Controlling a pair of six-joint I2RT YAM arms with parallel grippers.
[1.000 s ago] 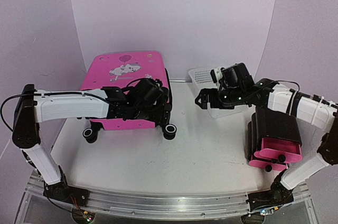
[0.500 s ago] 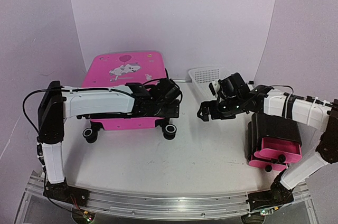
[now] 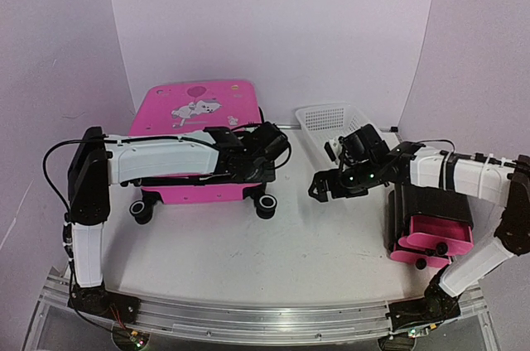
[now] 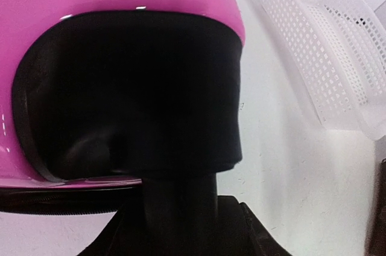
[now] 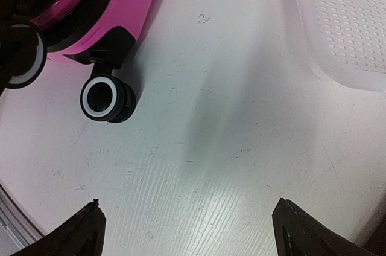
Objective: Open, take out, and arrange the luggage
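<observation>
Pink luggage [image 3: 195, 111] lies shut, back left on the table [image 3: 331, 243], wheel end toward me, long axis likely running away. My left pincer [image 3: 267, 152] is at its near right corner, opening hidden, I cannot tell. My right pincer [image 3: 318, 187] gapes empty, farther right

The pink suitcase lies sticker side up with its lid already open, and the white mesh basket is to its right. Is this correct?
Only the lid is wrong: it is closed. The top external view shows the pink suitcase sticker side up, lid down, the white mesh basket to its right.
</observation>
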